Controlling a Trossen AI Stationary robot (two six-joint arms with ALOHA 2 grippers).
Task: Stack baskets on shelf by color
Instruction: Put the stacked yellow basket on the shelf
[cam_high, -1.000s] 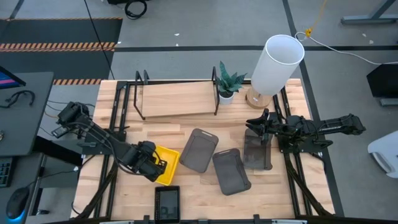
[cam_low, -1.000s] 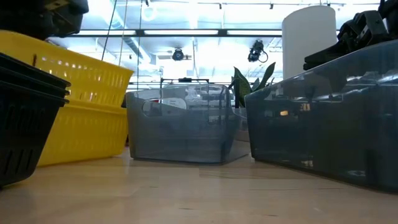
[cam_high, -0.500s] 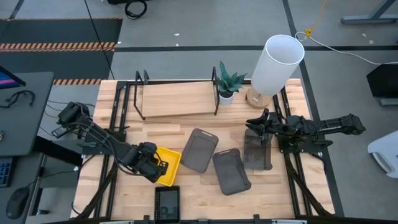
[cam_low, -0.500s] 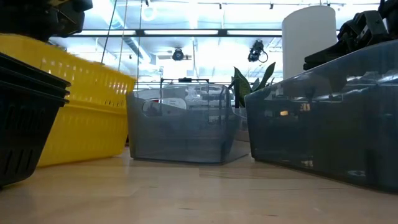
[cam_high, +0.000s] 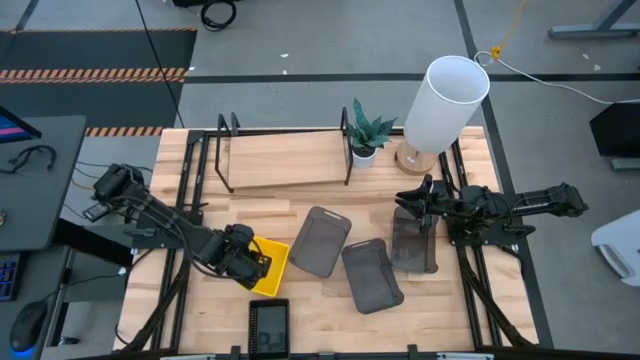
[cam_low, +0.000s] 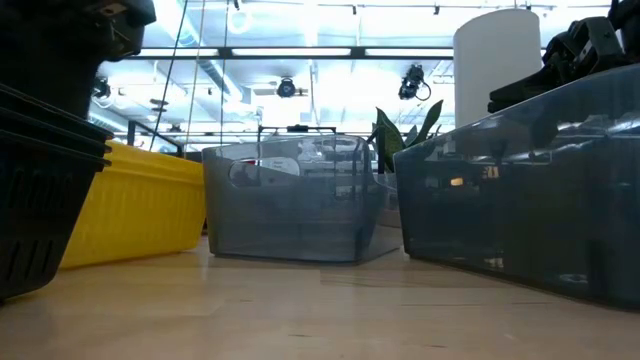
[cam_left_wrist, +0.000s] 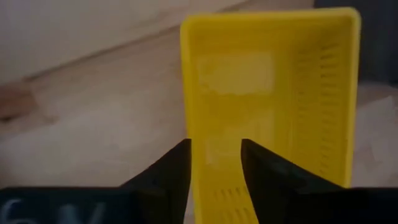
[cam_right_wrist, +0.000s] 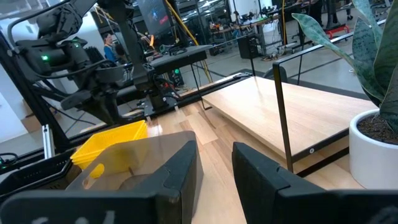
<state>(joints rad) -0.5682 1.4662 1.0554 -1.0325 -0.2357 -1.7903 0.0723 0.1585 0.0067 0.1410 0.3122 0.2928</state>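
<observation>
A yellow basket (cam_high: 273, 264) lies on the table at the near left, nested on another yellow one, low and level in the low view (cam_low: 140, 205). My left gripper (cam_high: 248, 262) hangs open just above its left end, pointing steeply down. In the left wrist view its fingers (cam_left_wrist: 214, 165) stand apart over the basket's (cam_left_wrist: 267, 93) long wall without touching it. A black basket (cam_high: 268, 326) stands at the near edge. Three grey baskets (cam_high: 320, 240) (cam_high: 372, 275) (cam_high: 415, 243) sit mid-table. The shelf (cam_high: 285, 158) stands at the far side. My right gripper (cam_high: 413, 196) waits open above the right grey basket.
A potted plant (cam_high: 367, 130) and a white lamp (cam_high: 447, 100) stand at the far right beside the shelf. In the low view the black basket (cam_low: 40, 200) fills the near left, and the grey baskets (cam_low: 290, 200) (cam_low: 530, 200) block the middle and right.
My left gripper has opened and let go of the upper yellow basket. That basket, which was held tilted and raised over the lower yellow one, has dropped down into it and now lies level. The arm has stayed in place.
</observation>
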